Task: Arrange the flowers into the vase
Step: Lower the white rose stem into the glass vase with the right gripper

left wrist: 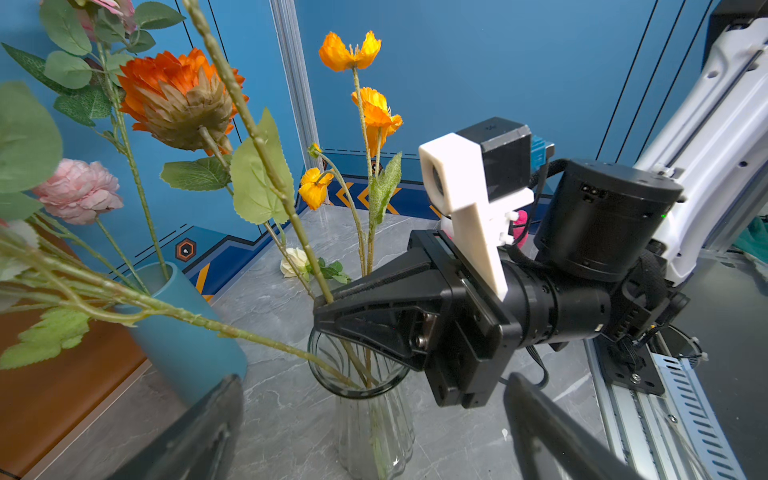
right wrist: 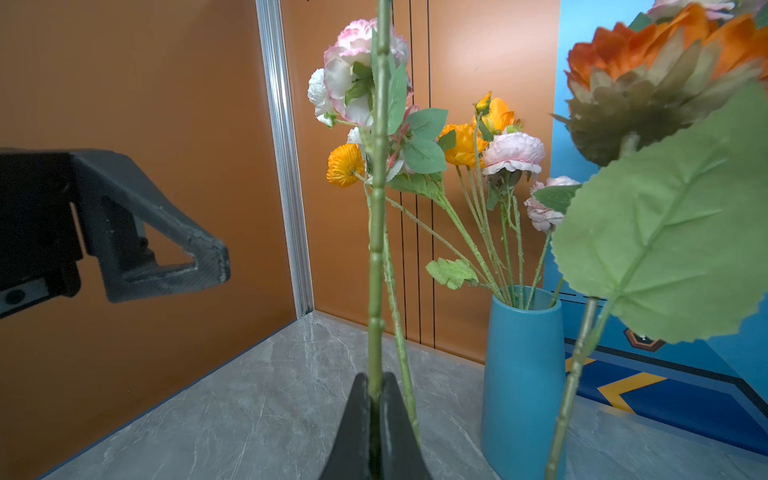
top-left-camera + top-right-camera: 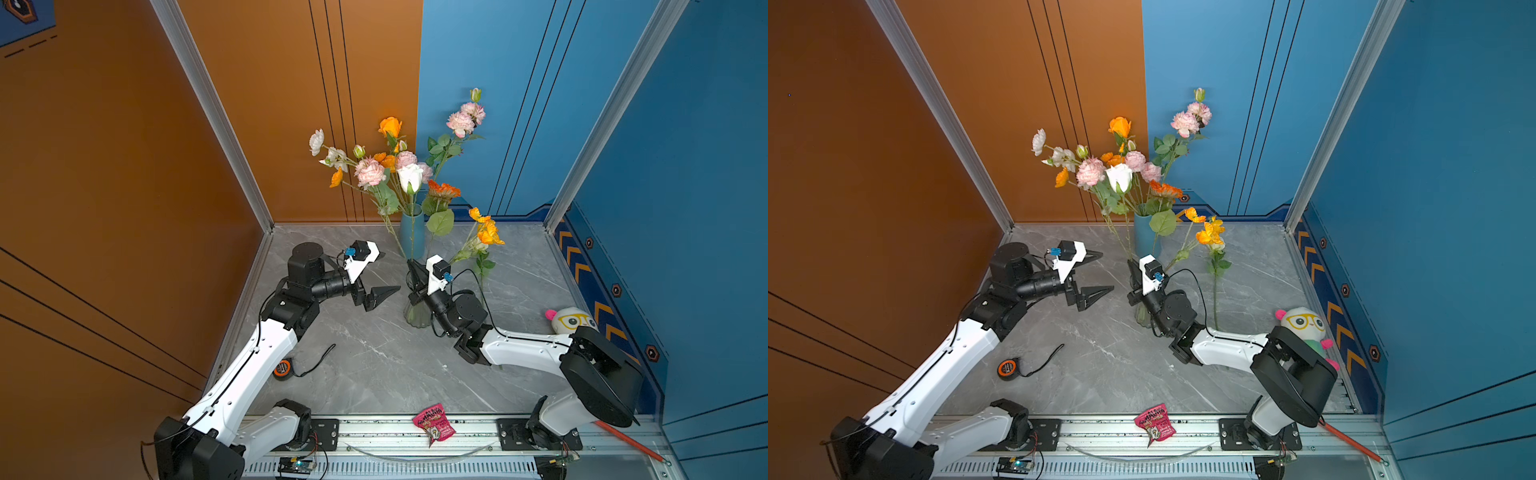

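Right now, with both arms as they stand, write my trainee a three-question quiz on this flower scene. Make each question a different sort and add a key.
1. True or false: the left gripper is holding a flower.
2. What is the right gripper shut on? A: a green stem. B: a bloom. C: nothing.
3. Fill the gap: of the blue vase and the glass vase, the one nearer the back wall is the ____ vase.

Key:
1. False: its jaws are wide open and empty.
2. A
3. blue
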### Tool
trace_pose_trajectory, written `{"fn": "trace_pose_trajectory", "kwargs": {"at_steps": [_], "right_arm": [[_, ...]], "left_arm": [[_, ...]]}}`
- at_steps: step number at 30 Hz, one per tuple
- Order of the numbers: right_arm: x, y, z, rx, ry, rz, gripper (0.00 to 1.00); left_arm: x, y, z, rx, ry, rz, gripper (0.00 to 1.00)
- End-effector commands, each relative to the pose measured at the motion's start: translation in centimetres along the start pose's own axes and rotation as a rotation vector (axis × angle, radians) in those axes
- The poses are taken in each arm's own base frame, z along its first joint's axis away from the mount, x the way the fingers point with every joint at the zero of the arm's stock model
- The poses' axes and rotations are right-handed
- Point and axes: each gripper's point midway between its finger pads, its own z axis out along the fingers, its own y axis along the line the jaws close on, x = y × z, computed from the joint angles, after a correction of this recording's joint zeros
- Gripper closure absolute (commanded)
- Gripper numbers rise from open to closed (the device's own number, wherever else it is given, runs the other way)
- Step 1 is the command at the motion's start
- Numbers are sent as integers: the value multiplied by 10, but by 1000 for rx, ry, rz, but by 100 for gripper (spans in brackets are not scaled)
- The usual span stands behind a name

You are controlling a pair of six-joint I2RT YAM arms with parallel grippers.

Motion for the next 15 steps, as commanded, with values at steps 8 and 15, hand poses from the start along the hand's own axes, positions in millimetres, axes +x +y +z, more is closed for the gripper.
{"fn": "trace_pose_trajectory", "kwargs": {"at_steps": [8,15], "right_arm": [[2,-2,-8,3,-31,0,88],[1,-4,-14,2,-31,8,88]], "left_arm": [[-5,1,0,29,-19,-17,2],[-5,0,1,33,-20,-21,2]]}}
